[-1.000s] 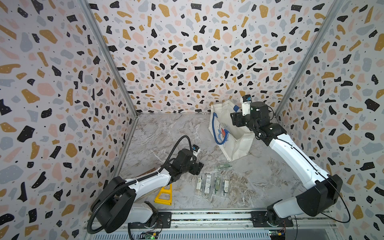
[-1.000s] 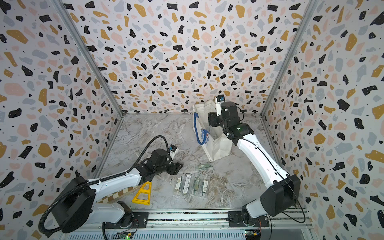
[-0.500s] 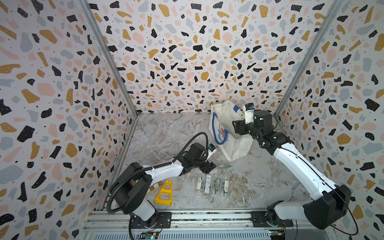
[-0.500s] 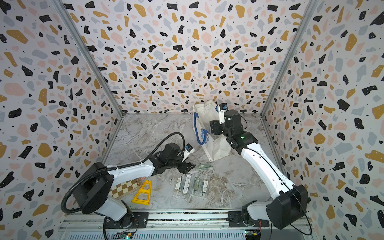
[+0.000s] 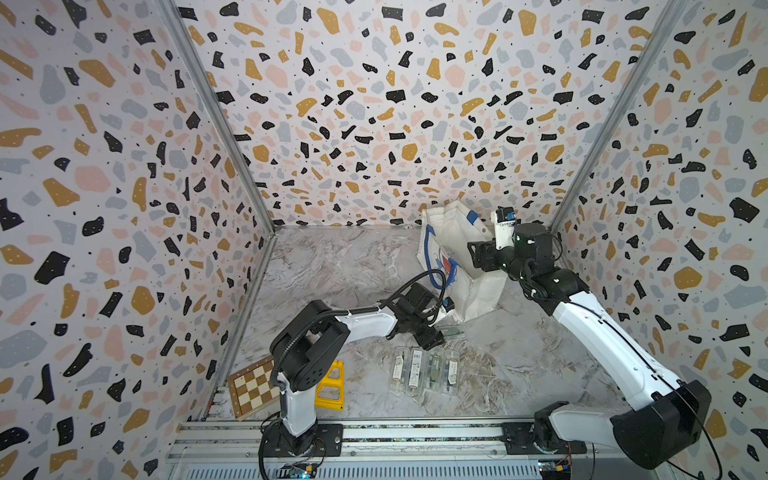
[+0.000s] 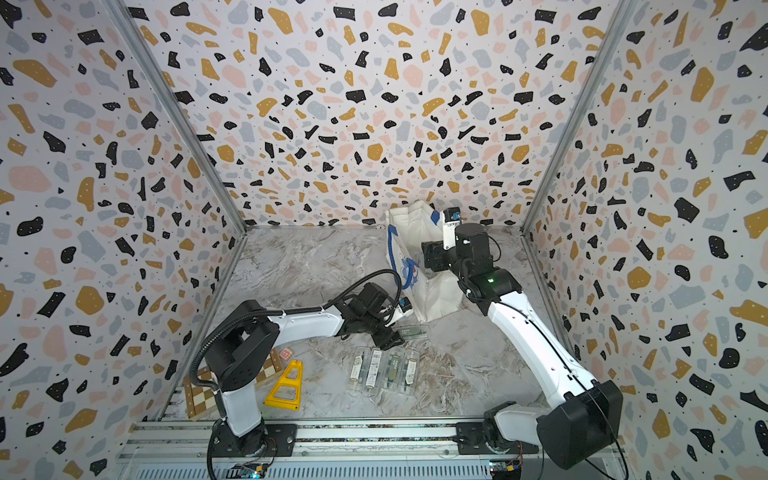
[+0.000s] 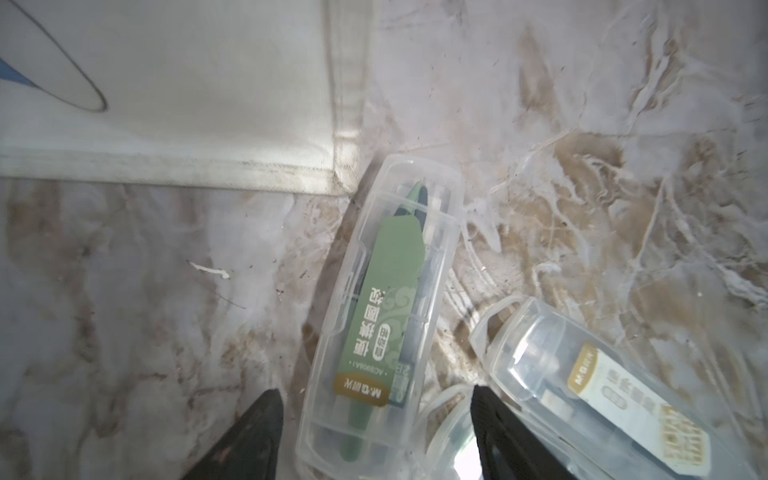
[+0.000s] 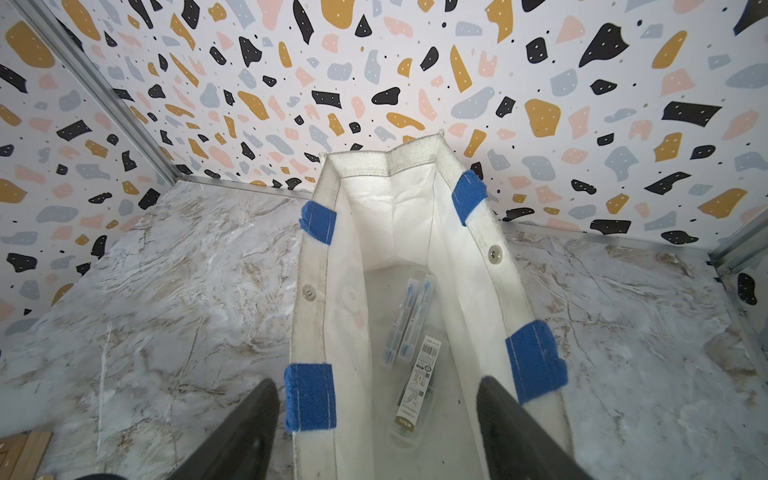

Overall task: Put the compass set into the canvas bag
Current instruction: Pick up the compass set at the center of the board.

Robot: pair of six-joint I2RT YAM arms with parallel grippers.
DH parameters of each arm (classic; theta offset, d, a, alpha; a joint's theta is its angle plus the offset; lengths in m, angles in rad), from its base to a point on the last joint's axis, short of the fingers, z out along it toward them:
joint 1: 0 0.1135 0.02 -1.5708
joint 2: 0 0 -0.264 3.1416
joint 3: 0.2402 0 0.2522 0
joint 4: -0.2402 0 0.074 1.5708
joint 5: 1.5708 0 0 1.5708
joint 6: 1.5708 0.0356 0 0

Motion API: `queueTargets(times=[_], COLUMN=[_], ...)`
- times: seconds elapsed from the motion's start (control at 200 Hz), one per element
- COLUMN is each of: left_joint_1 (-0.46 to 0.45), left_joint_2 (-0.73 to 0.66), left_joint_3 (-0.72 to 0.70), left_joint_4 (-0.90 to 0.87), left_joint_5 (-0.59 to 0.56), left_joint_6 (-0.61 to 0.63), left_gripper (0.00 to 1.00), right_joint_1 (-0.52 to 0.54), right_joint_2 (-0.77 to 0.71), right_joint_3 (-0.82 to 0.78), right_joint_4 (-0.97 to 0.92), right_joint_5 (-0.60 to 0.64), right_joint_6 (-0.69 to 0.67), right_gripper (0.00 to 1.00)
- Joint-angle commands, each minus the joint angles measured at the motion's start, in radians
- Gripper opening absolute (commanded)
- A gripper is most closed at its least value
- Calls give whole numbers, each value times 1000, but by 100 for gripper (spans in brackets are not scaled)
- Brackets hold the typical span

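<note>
Left hand low over the table. Fingers apart, one on each side of the near end of a compass set. A gap shows on both sides, so nothing is gripped.

- The compass set is a clear case with a green card, lying flat on the table. Its far end is just beside the bottom corner of the bag.
- In a top view, the left hand is at the compass set, which lies on the table in front of the bag.
- A row of four sets lies side by side on the table, on the rail side of the left hand. Two cases of the row show in part in the left wrist view, close to the compass set.

Right hand above the bag's open mouth. Fingers apart, nothing held between them. In a top view, the right hand is at the bag's upper edge.

- The bag stands upright with its mouth open. Blue strap ends are sewn to the rim.
- Two sets lie on the bag's floor, close together.

A chessboard and a yellow stand sit by the left arm's base, apart from the row.
</note>
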Motion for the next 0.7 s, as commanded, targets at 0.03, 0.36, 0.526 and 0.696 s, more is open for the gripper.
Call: queueTargets(times=[0.03,0.36,0.526,0.696], left_joint_1=[-13,-21,-21,-24], left_joint_2=[35,113,114,2], left_joint_3=[50,108,114,6], left_joint_4=[-51,-81,-87,-11], left_joint_5=[-39,-112,-143,-215], left_joint_6=[43,36,32,-14], left_gripper=[72,68,56,38], right_joint_1=[-4,-4,-4,-5], right_joint_2=[-30,-33,-32,-30], right_joint_3=[-6,-12,-14,-19], right_joint_4=[21,25,25,28], right_joint_5=[-13,-15,-16,-16], right_joint_6=[9,8,5,4], right_gripper=[77,77,78,78])
